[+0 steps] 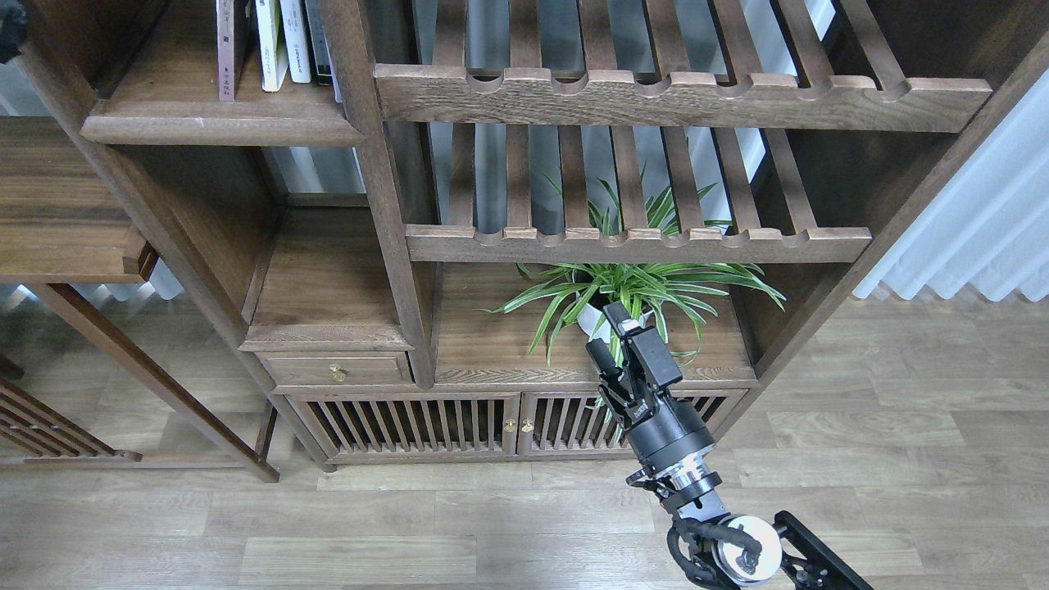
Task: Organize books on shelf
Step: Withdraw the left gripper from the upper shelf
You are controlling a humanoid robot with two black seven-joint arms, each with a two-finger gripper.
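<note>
The three paperbacks are out of view. The shelf is a solid dark-brown plank with a rounded front edge at the top left. Thin white- and dark-spined upright books stand on it. My right gripper is open and empty. It hangs in front of the low cabinet top, just before the potted plant, far below and to the right of the shelf. A small dark shape shows at the top left edge. It may be my left gripper, but its fingers cannot be told apart.
Two slatted racks with notched rails span the right bay. A plank over a brass-knobbed drawer sits in the middle. A slatted-door cabinet stands at floor level. A side table is at the left, and a curtain at the right.
</note>
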